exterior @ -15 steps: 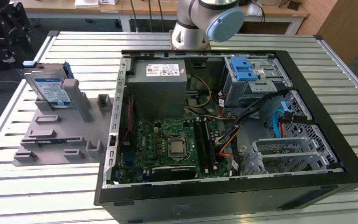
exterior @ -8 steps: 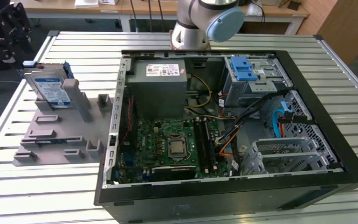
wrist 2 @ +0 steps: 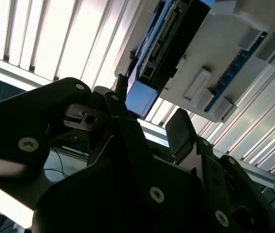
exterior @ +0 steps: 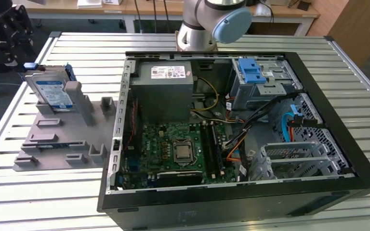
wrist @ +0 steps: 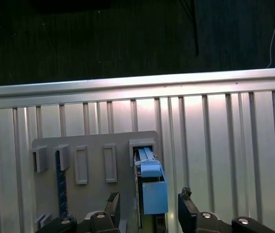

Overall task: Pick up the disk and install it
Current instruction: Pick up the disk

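While the disk is standing upright in the grey holder at the exterior view's left, beside the open computer case, the first wrist view is showing the gripper with fingers spread apart, the disk's blue end sitting between them with gaps either side.
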`<state>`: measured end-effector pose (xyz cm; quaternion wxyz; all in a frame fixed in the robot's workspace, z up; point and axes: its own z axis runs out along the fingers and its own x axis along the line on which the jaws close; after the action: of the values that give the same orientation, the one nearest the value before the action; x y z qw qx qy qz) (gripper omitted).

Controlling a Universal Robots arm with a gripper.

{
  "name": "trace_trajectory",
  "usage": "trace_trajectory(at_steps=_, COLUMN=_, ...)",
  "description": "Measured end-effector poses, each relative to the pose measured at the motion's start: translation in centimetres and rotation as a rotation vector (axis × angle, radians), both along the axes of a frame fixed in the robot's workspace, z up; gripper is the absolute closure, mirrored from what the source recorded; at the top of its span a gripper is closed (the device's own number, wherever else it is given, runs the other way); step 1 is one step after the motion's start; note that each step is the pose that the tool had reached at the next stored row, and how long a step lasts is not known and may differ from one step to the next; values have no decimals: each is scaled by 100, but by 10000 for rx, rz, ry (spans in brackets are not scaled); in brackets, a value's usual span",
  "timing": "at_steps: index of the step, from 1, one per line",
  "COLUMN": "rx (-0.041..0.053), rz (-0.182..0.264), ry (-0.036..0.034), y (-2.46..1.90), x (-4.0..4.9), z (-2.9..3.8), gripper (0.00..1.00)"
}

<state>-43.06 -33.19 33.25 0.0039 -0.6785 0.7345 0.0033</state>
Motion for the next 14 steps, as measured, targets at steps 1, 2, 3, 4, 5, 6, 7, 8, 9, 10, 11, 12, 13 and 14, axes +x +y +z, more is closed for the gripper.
trace_trajectory(at_steps=1, rx=-3, rz=0, ry=0, y=2, x=-3, z=-15, gripper=41)
trace_trajectory(at_steps=2, rx=-4, rz=1, ry=1, y=4, x=-6, z=-29, gripper=41)
trace_trajectory(at_steps=3, rx=-5, rz=1, ry=2, y=5, x=-8, z=-43, gripper=41)
trace_trajectory(at_steps=4, rx=-4, rz=0, ry=1, y=7, x=-11, z=-58, gripper=41)
trace_trajectory(at_steps=5, rx=-5, rz=0, ry=0, y=8, x=-13, z=-73, gripper=41)
trace_trajectory(at_steps=6, rx=-7, rz=0, ry=0, y=9, x=-15, z=-87, gripper=41)
trace_trajectory(at_steps=7, rx=-12, rz=1, ry=1, y=9, x=-17, z=-103, gripper=41)
trace_trajectory(at_steps=8, rx=-16, rz=1, ry=2, y=8, x=-18, z=-121, gripper=41)
trace_trajectory(at_steps=9, rx=-20, rz=2, ry=2, y=8, x=-19, z=-138, gripper=41)
trace_trajectory(at_steps=10, rx=-24, rz=2, ry=1, y=8, x=-19, z=-153, gripper=41)
trace_trajectory(at_steps=11, rx=-30, rz=1, ry=1, y=9, x=-19, z=-164, gripper=41)
trace_trajectory(at_steps=12, rx=-41, rz=1, ry=2, y=9, x=-19, z=-167, gripper=41)
trace_trajectory(at_steps=13, rx=-42, rz=1, ry=3, y=9, x=-19, z=-167, gripper=43)
trace_trajectory(at_steps=14, rx=-43, rz=2, ry=2, y=9, x=-19, z=-167, gripper=43)
